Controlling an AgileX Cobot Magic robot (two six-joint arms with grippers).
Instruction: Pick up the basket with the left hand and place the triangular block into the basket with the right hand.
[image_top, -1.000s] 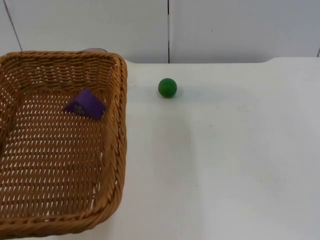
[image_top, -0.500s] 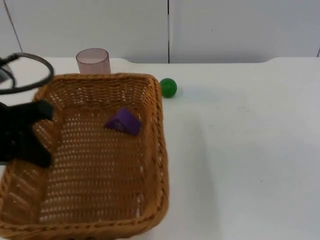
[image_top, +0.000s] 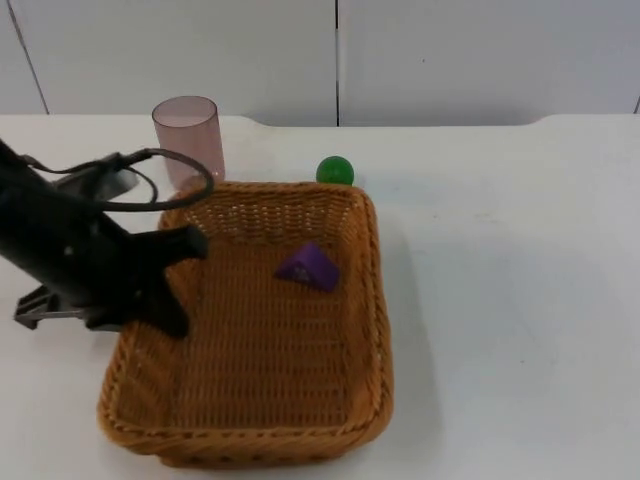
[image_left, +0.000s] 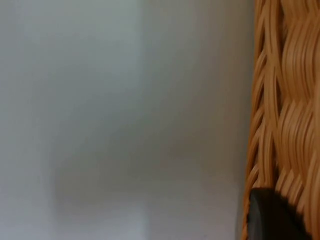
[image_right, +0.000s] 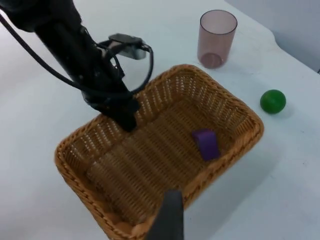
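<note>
The wicker basket (image_top: 372, 300) sits in the left half of the table, with the purple triangular block (image_top: 308, 267) lying inside it near the far right corner. My left gripper (image_top: 172, 285) is shut on the basket's left rim. The right wrist view looks down on the basket (image_right: 250, 120), the block (image_right: 206, 144) and the left gripper (image_right: 126, 115) clamped on the rim. My right gripper (image_right: 170, 220) hangs high above the table, off the basket's near side. In the left wrist view the woven wall (image_left: 285, 100) stands close against a black fingertip (image_left: 270, 215).
A translucent pink cup (image_top: 187, 135) stands just behind the basket's far left corner; it shows as the cup (image_right: 216, 37) in the right wrist view. A green ball (image_top: 335, 170) rests right behind the far rim, also visible as the ball (image_right: 273, 101).
The basket has moved right and sunk away from the camera with the block still inside. The left arm has come into the top view, and the cup is uncovered.
</note>
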